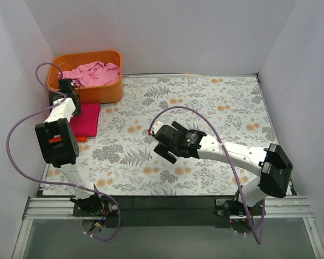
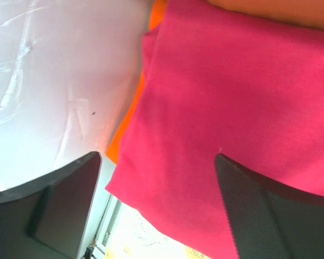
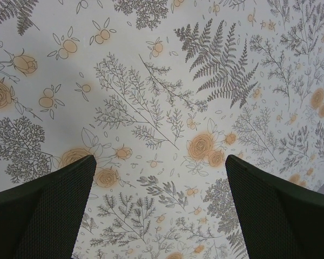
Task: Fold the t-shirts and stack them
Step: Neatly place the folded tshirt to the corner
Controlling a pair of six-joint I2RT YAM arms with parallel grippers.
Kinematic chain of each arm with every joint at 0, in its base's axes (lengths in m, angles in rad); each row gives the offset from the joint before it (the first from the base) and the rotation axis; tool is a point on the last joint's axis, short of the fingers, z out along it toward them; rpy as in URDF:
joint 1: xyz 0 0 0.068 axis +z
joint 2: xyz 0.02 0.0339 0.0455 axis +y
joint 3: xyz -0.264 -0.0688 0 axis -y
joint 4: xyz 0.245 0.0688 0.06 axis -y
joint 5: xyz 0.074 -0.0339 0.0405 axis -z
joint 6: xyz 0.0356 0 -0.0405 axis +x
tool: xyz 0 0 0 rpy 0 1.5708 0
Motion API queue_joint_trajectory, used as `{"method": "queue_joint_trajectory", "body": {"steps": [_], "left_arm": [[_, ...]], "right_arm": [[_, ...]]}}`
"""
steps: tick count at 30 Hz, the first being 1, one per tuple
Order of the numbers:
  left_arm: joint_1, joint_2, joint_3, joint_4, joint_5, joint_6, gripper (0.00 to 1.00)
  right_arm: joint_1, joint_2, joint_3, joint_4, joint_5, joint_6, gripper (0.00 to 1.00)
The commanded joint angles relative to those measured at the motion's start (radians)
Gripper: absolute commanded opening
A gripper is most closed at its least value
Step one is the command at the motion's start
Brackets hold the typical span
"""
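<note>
A folded magenta-red t-shirt point(image 1: 86, 120) lies at the table's left edge on top of a folded orange t-shirt point(image 1: 81, 138), of which only a sliver shows. In the left wrist view the magenta-red t-shirt point(image 2: 221, 102) fills the frame, with the orange t-shirt point(image 2: 124, 129) peeking out at its left edge. A pale pink t-shirt point(image 1: 92, 73) lies crumpled in the orange plastic tub point(image 1: 110, 91). My left gripper point(image 1: 68, 91) hovers open over the stack's near left corner, empty point(image 2: 157, 208). My right gripper point(image 1: 163, 141) is open and empty above the table's middle point(image 3: 157, 208). No dark red t-shirt shows.
The table wears a floral cloth point(image 1: 205, 118). White walls close the left, back and right sides; the left wall point(image 2: 54, 81) is close beside my left gripper. The tub stands in the back left corner.
</note>
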Motion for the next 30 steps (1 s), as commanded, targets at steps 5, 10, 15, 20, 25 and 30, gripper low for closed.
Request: {"method": "queue_joint_trajectory", "body": {"steps": [5,10,15,20,25,30], "left_arm": [[0.035,-0.145,0.029,0.027,-0.031,-0.127,0.93],[0.036,-0.315,-0.017,-0.002,0.198,-0.351,0.98],[0.036,-0.531,-0.115,0.03,0.474,-0.512,0.98],[0.033,-0.737,-0.124,-0.01,0.68,-0.621,0.98],[0.02,-0.944,-0.218,-0.013,0.839,-0.716,0.98],[-0.054,-1.139,-0.21,-0.188,0.798,-0.695,0.98]], "right_arm": [[-0.067,-0.052,-0.005,0.009,-0.023,0.059,0.93],[-0.187,-0.135,-0.061,0.046,-0.036,0.139,0.93],[-0.355,-0.256,-0.114,0.073,-0.065,0.199,0.93],[-0.524,-0.42,-0.163,0.081,-0.096,0.253,0.94],[-0.659,-0.586,-0.186,0.084,-0.079,0.254,0.98],[-0.668,-0.738,-0.189,0.093,-0.019,0.225,0.98]]}}
